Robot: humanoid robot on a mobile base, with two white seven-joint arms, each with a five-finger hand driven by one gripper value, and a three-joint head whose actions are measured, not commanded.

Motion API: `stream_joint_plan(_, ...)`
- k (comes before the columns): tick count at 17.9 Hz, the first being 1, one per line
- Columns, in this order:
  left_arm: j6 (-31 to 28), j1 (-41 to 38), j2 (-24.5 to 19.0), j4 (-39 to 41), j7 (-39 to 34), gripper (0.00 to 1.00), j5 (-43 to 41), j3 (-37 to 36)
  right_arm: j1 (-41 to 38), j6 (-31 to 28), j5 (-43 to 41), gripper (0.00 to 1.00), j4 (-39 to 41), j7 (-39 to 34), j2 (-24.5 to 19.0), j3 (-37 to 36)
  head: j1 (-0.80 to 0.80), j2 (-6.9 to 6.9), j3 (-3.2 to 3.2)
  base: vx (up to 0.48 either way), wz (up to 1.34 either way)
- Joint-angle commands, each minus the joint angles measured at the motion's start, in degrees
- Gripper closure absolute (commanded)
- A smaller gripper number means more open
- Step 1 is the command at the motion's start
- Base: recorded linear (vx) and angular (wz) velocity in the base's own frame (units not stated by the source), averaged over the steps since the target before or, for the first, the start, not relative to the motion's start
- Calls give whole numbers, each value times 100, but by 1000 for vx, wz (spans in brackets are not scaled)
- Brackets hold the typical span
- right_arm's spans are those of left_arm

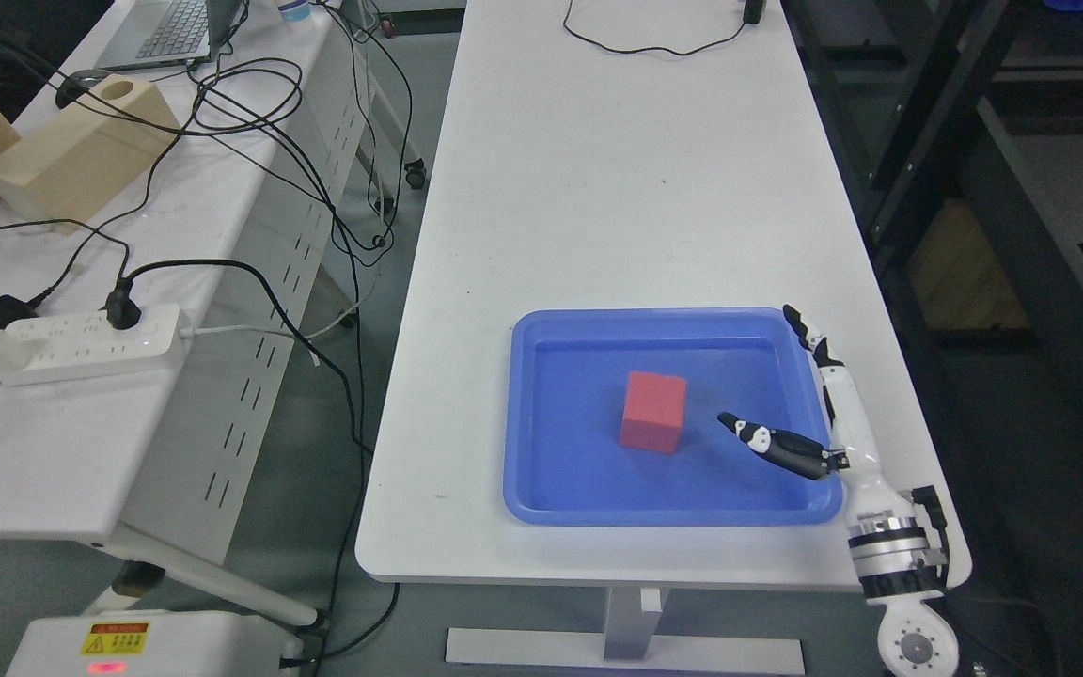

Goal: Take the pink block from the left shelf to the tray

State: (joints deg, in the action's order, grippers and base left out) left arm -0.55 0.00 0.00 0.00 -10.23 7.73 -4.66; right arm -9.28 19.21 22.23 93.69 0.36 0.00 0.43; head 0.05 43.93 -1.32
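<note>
A pink-red block [653, 411] stands upright in the middle of a blue tray [541, 498] on the white table [617, 179]. My right hand [800, 395] reaches in from the lower right over the tray's right rim. Its fingers [819, 353] stretch straight away from me and its thumb [772, 442] points left toward the block, a short gap away. The hand is open and holds nothing. The left arm does not show.
A second white table [43, 442] at the left carries a power strip [71, 343], tangled black cables [250, 113], wooden boxes [81, 150] and a laptop [165, 33]. A dark shelf frame [1002, 188] stands at the right. A cable [654, 42] lies at the table's far end.
</note>
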Motion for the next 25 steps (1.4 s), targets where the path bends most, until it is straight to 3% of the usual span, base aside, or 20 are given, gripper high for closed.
stream_joint_plan(1,2,167,-100,100,-5,0,0,0,-12,-84,-1792,1,0,-45,100,-448,0,0,0,-37,7)
stream_joint_plan(9,2,167,-100,100,-5,0,0,0,-30,-717,-1792,0,0,-448,100,-571,0,0,0,-90,1)
stream_joint_plan(25,2,167,-100,100,-5,0,0,0,-285,-708,-1792,0,0,-1267,100,-650,0,0,0,-124,4)
